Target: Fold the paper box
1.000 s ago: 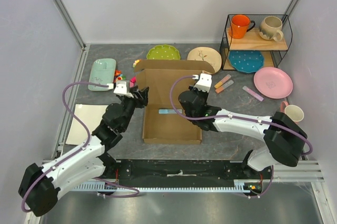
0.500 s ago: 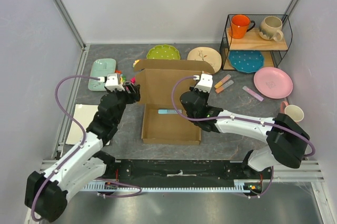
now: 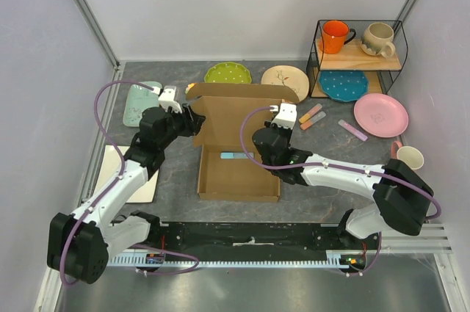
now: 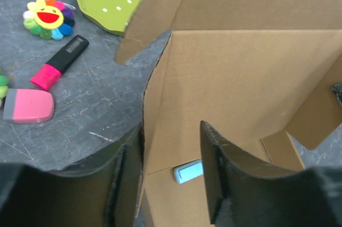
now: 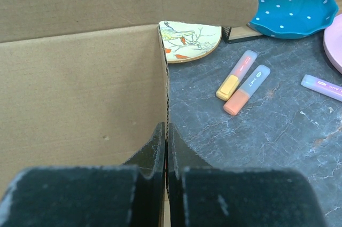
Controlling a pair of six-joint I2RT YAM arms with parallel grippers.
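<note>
The brown paper box (image 3: 239, 169) lies open at the table's middle, its back panel and lid flap (image 3: 246, 92) standing up. My left gripper (image 3: 191, 120) is at the box's back left corner. In the left wrist view it (image 4: 171, 128) is open and straddles the left wall (image 4: 152, 115), one finger outside, one inside. My right gripper (image 3: 275, 127) is shut on the box's right wall; in the right wrist view the jaws (image 5: 165, 128) pinch the wall's edge (image 5: 164, 77). A light blue item (image 3: 233, 156) lies inside the box.
Green plate (image 3: 228, 73) and cream plate (image 3: 285, 77) lie behind the box. Highlighters (image 3: 311, 116), a pink plate (image 3: 380, 114), a cup (image 3: 409, 156) and a wire rack (image 3: 358, 59) are to the right. Mint tray (image 3: 139, 99), white tray (image 3: 121, 165), flower toy (image 4: 48, 17), marker (image 4: 59, 61) are to the left.
My left arm has swung away from the near side toward the back, bringing its gripper up to the box's back left corner. The right gripper has stayed clamped on the right wall.
</note>
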